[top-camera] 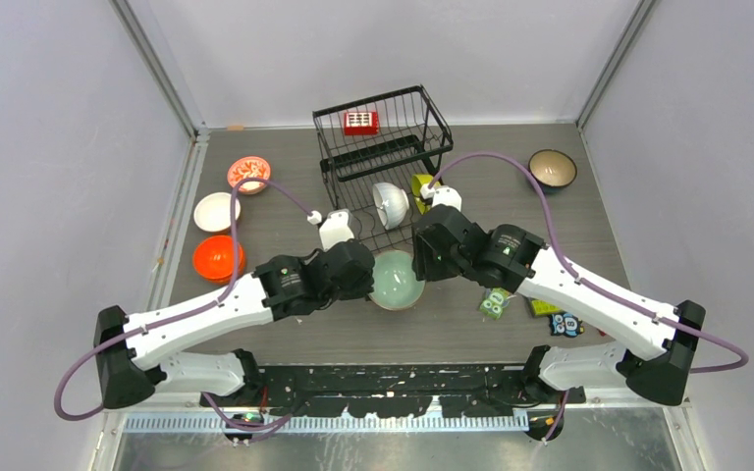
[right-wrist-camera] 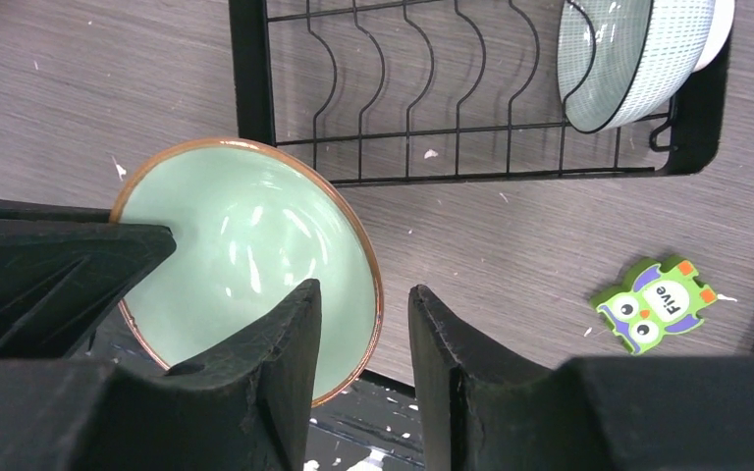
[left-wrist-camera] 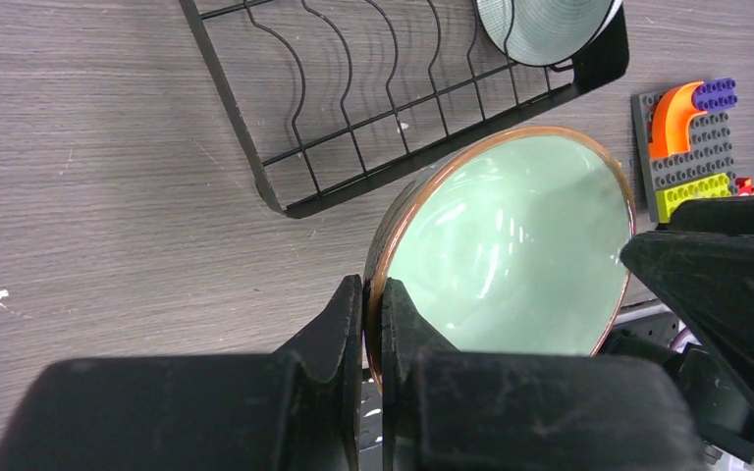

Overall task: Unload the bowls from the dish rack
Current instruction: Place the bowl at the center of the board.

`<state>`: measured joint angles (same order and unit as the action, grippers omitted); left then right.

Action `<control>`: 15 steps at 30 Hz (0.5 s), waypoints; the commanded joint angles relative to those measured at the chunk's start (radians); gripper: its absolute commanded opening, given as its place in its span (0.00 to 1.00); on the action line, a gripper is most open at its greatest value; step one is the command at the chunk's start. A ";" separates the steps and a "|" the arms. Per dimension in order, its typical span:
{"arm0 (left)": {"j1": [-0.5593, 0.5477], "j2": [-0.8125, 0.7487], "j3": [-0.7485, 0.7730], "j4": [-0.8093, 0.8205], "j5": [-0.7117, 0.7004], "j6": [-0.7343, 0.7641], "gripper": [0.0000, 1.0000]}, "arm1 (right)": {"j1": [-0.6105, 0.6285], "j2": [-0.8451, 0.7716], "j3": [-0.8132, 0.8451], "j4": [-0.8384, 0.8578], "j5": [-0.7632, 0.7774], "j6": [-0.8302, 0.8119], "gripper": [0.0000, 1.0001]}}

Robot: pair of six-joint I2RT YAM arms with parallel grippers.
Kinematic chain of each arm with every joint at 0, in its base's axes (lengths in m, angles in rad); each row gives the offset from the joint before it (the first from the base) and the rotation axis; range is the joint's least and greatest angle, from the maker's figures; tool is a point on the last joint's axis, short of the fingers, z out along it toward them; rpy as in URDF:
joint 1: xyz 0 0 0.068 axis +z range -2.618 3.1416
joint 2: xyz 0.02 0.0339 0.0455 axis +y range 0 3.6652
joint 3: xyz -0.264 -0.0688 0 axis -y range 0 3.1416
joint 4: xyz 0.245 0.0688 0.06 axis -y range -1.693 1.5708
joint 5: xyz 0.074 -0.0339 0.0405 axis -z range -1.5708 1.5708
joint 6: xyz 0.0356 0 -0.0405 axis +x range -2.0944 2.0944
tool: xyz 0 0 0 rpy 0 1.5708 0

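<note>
My left gripper (top-camera: pixel 371 282) is shut on the rim of a pale mint bowl (top-camera: pixel 396 280) with a copper edge, held tilted over the table in front of the dish rack (top-camera: pixel 383 137). The left wrist view shows its fingers (left-wrist-camera: pixel 373 306) pinching the rim of this bowl (left-wrist-camera: pixel 511 245). My right gripper (right-wrist-camera: pixel 365 324) is open and straddles the opposite rim of the bowl (right-wrist-camera: pixel 245 235) without touching it. A white ribbed bowl (top-camera: pixel 391 203) stands on edge in the rack's lower tray (right-wrist-camera: pixel 452 98); it also shows in the right wrist view (right-wrist-camera: pixel 628 59).
An orange bowl (top-camera: pixel 219 258), a plain white bowl (top-camera: pixel 216 211) and a red-patterned bowl (top-camera: pixel 248 174) sit at the left. A dark bowl with a tan inside (top-camera: pixel 553 169) sits far right. An owl card (right-wrist-camera: pixel 656 302) and a toy block plate (left-wrist-camera: pixel 692 147) lie near the right arm.
</note>
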<state>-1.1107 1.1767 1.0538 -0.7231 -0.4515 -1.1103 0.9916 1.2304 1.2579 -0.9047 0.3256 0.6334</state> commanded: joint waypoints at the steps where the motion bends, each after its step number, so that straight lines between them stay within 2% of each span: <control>1: 0.005 -0.056 0.010 0.087 -0.017 -0.017 0.00 | -0.004 -0.012 -0.012 0.041 -0.054 -0.001 0.43; 6: 0.005 -0.060 0.010 0.093 -0.013 -0.017 0.00 | -0.005 -0.004 -0.028 0.047 -0.065 0.008 0.42; 15: 0.006 -0.075 0.003 0.099 -0.014 -0.023 0.00 | -0.008 0.008 -0.044 0.052 -0.058 0.015 0.34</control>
<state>-1.1107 1.1557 1.0489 -0.7193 -0.4515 -1.1122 0.9863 1.2316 1.2133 -0.8845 0.2668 0.6380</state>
